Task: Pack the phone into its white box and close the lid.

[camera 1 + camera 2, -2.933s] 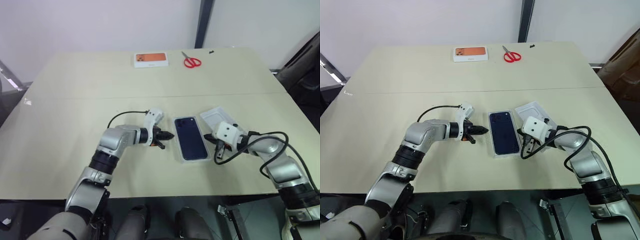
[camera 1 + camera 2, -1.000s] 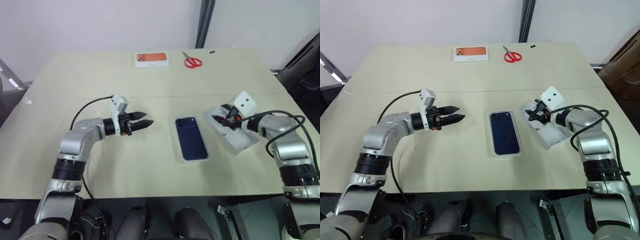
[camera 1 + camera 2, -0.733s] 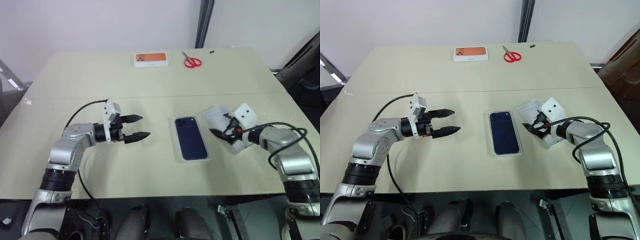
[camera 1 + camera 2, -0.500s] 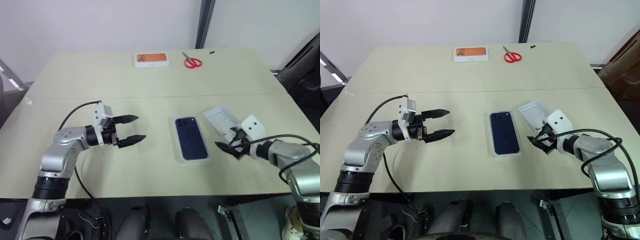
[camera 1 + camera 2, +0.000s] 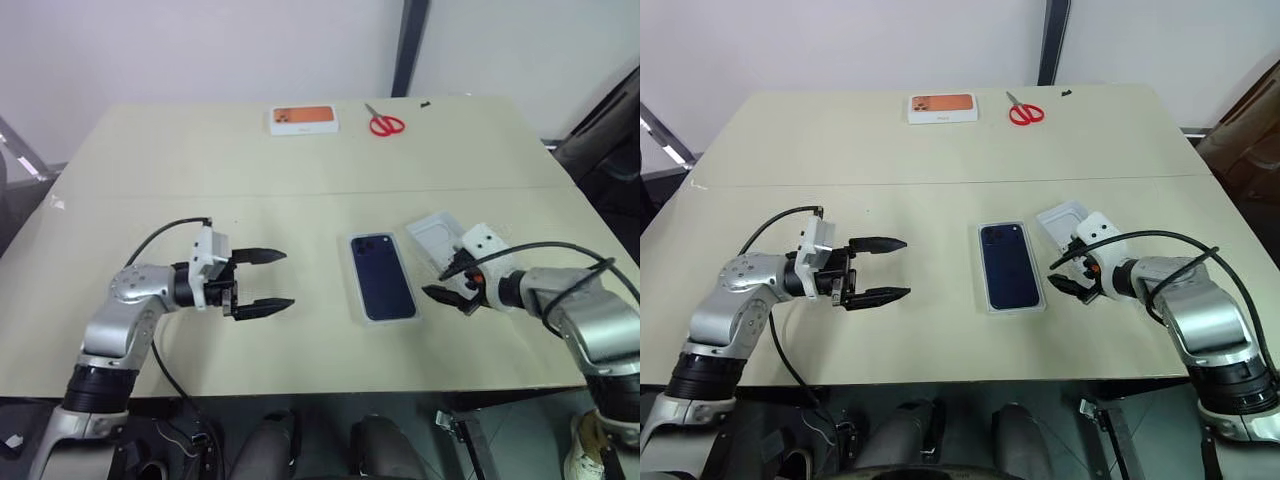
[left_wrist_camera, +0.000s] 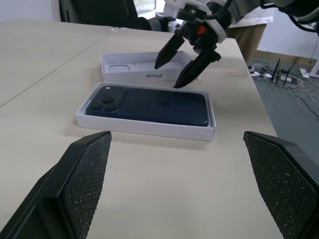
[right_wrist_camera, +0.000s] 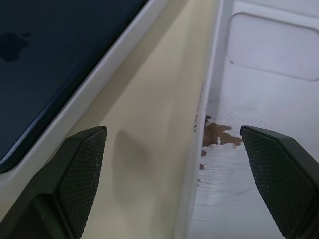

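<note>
The phone (image 5: 382,275) is lying flat in the white box (image 5: 356,290) at the middle of the table (image 5: 300,160), back side up. Its long axis runs from the near edge toward the far edge, and the camera cluster sits at the far end. Just right of it lies the lid (image 5: 437,236), open side up, angled a little off the box's line and apart from it.

Left arm now: elbow bent, forearm reaching across, the left gripper (image 5: 260,282) pointing level toward the box from well to its left. Its fingers (image 5: 262,256) are spread wide and holding nothing. In the left wrist view the box with the phone sits squarely between those fingers, farther off.

Right arm: forearm coming in from the right, the right gripper (image 5: 442,284) tipped downward over the gap between box and lid, near the lid's near end. Its fingers (image 6: 167,52) are wide open too, nothing in them.

Against a second ago, the left arm has pulled back from the box and up. The left gripper has gone from almost closed to fully spread. The right gripper was up over the lid, and now it is a little higher. The phone and box have not shifted.

Far back on the table, an orange-topped box (image 5: 302,119) and red scissors (image 5: 382,122).
</note>
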